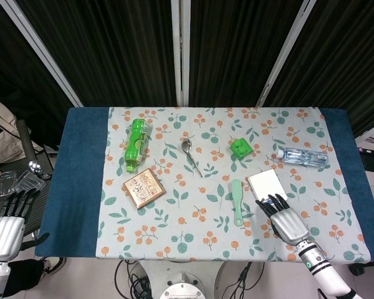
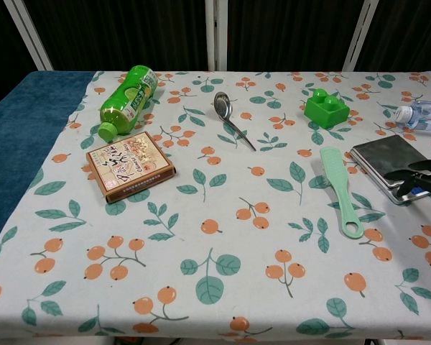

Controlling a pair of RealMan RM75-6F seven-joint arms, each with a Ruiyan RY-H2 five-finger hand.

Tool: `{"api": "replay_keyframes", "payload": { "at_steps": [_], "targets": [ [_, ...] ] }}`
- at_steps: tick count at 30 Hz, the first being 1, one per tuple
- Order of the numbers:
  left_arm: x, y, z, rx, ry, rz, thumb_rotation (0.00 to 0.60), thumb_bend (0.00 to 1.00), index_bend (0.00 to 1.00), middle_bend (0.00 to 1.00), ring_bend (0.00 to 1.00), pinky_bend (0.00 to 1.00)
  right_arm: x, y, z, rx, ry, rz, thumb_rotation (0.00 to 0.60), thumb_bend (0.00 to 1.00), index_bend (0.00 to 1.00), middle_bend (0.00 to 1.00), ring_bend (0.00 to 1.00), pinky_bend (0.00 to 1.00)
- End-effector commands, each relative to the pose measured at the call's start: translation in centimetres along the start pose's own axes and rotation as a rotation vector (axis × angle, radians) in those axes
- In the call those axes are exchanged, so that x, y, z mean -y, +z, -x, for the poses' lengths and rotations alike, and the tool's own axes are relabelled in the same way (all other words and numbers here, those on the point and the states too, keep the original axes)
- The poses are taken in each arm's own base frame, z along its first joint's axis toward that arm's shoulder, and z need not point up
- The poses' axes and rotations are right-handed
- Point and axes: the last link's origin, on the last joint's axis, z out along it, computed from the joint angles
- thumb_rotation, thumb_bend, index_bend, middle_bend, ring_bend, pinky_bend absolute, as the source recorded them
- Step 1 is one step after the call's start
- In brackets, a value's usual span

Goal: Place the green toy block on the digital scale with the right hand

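The green toy block [image 1: 240, 147] [image 2: 326, 108] sits on the floral cloth, toward the far right of the table. The digital scale [image 1: 267, 183] [image 2: 388, 159], a flat square plate, lies nearer and to the right of it. My right hand [image 1: 285, 220] rests at the scale's near edge, fingers spread and holding nothing; only its dark fingertips [image 2: 419, 176] enter the chest view at the right border. My left hand [image 1: 6, 227] hangs beyond the table's left edge, fingers apart and empty.
A mint green brush [image 1: 237, 200] lies just left of the scale. A clear water bottle [image 1: 302, 156] lies behind the scale. A spoon [image 1: 189, 154], a green bottle [image 1: 136, 143] and a small brown box [image 1: 144, 187] occupy the left and middle.
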Motion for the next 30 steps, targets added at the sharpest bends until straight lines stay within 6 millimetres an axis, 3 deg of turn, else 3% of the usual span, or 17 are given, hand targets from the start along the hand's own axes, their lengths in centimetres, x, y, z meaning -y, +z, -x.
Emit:
{"api": "replay_keyframes", "payload": {
  "at_steps": [1,9,18,19,23,27,30],
  "targets": [
    [0.0,0.0,0.0,0.000,0.001,0.000,0.600,0.05,0.03,0.03,0.00,0.00,-0.1,0.0,0.2,0.006,0.000,0.003,0.600,0.88,0.00,0.23,0.00,0.00],
    [0.1,0.0,-0.3,-0.009,0.000,-0.001,0.600,0.05,0.03,0.03,0.00,0.00,0.0,-0.2,-0.5,-0.032,0.010,-0.007,0.600,0.88,0.00,0.23,0.00,0.00],
    [0.0,0.1,-0.4,-0.014,0.000,0.002,0.600,0.05,0.03,0.03,0.00,0.00,-0.6,-0.9,-4.2,-0.190,0.048,-0.014,0.600,0.85,0.00,0.17,0.00,0.00],
    [0.0,0.1,-0.4,-0.015,0.000,0.003,0.600,0.05,0.03,0.03,0.00,0.00,-0.7,-0.8,-4.8,-0.209,0.051,-0.014,0.600,0.83,0.00,0.15,0.00,0.00],
    [-0.1,0.1,-0.6,-0.021,0.002,0.008,0.600,0.05,0.03,0.03,0.00,0.00,-0.8,0.6,-7.3,-0.283,0.049,-0.004,0.600,0.59,0.00,0.03,0.00,0.00],
    [-0.1,0.1,-0.9,-0.031,0.002,0.011,0.600,0.05,0.03,0.03,0.00,0.00,-0.7,3.7,-10.4,-0.308,0.035,0.034,0.600,0.36,0.00,0.00,0.00,0.00],
    [-0.1,0.1,-1.1,-0.037,0.000,0.011,0.600,0.05,0.03,0.03,0.00,0.00,-1.0,7.0,-12.4,-0.301,-0.017,0.095,0.600,0.32,0.00,0.00,0.00,0.00]
  ]
}}
